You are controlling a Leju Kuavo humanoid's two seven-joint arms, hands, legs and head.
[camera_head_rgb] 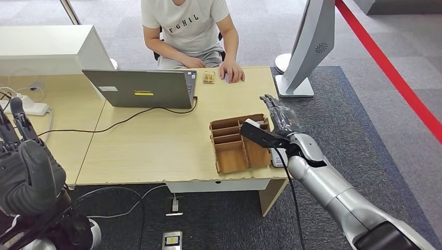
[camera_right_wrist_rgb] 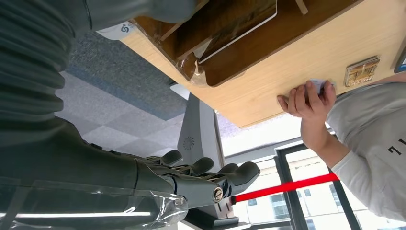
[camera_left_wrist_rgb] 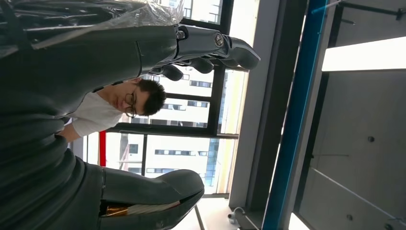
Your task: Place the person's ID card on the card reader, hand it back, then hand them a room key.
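One pale wooden desk [camera_head_rgb: 156,146], grey carpet [camera_head_rgb: 365,120].

Light wooden table [camera_head_rgb: 156,146]; laptop [camera_head_rgb: 140,88], wooden divided tray [camera_head_rgb: 240,143], small clear case with gold-coloured contents, person's hand [camera_head_rgb: 231,71]

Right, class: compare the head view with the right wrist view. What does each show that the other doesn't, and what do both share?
Head view alone: the laptop, the power strip and the left robot hand raised at the desk's near left.

Right wrist view alone: the windows behind the person.

Both: the right robot hand, open beside the wooden organizer, the desk, the red barrier tape, the monitor, and the person's hand resting by the small brown object.
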